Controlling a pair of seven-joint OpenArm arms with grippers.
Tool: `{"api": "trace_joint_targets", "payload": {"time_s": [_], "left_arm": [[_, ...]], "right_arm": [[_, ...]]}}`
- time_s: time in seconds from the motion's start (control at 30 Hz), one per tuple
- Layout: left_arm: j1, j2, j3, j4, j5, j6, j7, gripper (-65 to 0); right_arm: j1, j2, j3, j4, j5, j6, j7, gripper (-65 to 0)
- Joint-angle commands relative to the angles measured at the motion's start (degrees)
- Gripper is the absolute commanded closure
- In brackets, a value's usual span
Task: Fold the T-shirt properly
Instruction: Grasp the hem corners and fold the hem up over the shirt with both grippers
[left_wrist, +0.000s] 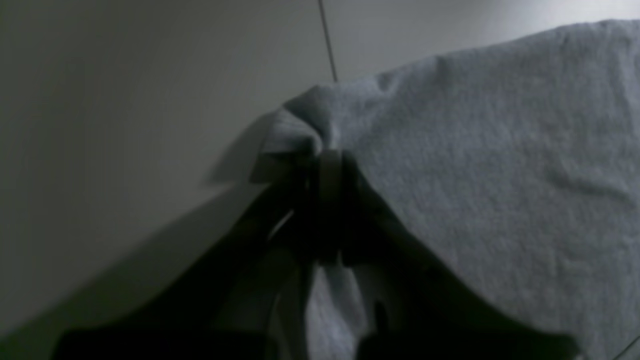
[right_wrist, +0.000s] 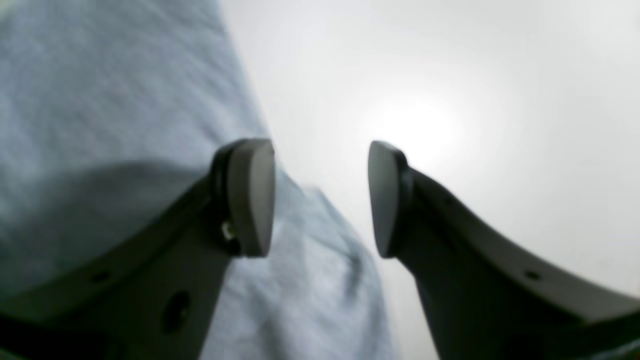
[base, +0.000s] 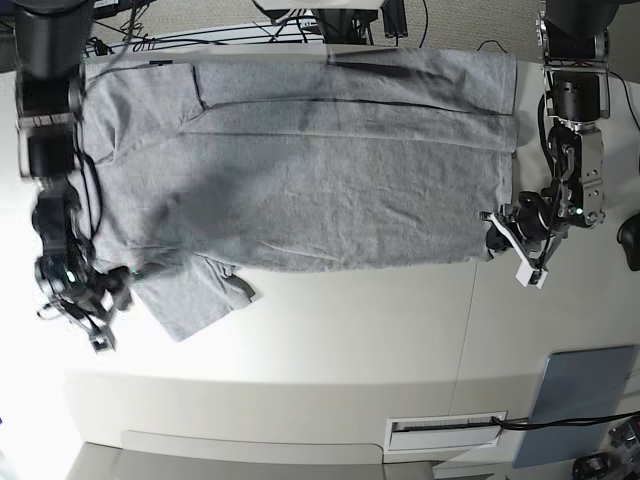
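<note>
**Grey hem pinched on one side, the other claw not yet on cloth**

Grey cotton fills most of the table (base: 330, 330): the T-shirt (base: 330, 190) lies spread flat, plain side up, its hem end toward the left claw (left_wrist: 327, 165) and a sleeve toward the right claw (right_wrist: 320, 197).

The left claw is pressed together on a bunched corner of the hem; in its wrist view the fabric puckers right at the tips and drapes away to the right of them. The right claw stands spread, with nothing between the fingers (right_wrist: 250, 197); the sleeve edge lies just under and to the left of it.

To do this step well, I judge the right claw should close on the near edge of the cloth, roughly in line with the left one's hold, so both ends rise level (a lopsided lift would drag a diagonal crease).

Bare table lies past the left claw's outer side and along the shirt's near edge, which looks ample for folding. Cables crowd the far edge; a grey pad (base: 575, 405) sits near the front corner.
</note>
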Motion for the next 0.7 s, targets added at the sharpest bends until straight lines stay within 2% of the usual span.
{"api": "trace_joint_targets", "payload": {"time_s": [0.0, 0.1, 0.23, 0.47, 0.67], "left_arm": [[-0.44, -0.74, -0.07, 0.24, 1.20, 0.17, 1.29, 0.0], [-0.44, -0.74, -0.09, 0.24, 1.68, 0.17, 1.33, 0.0], [-0.44, -0.76, -0.09, 0.24, 2.25, 0.20, 1.31, 0.0], [-0.44, -0.76, -0.09, 0.24, 2.21, 0.17, 0.83, 0.0], [-0.44, -0.76, -0.09, 0.24, 2.21, 0.17, 0.87, 0.0]], "right_arm": [[3.85, -0.17, -0.15, -1.57, 0.87, 1.27, 0.20, -29.7], [8.79, -3.80, -0.44, -8.96, 1.03, 2.56, -1.90, -29.7], [12.74, -6.49, -0.44, -17.92, -1.46, 2.21, 0.13, -29.7], [13.88, -6.54, -0.42, -26.01, -5.73, 1.73, 2.36, -29.7], [13.53, -6.58, -0.42, -29.09, -5.55, 1.90, 1.42, -29.6]]}}
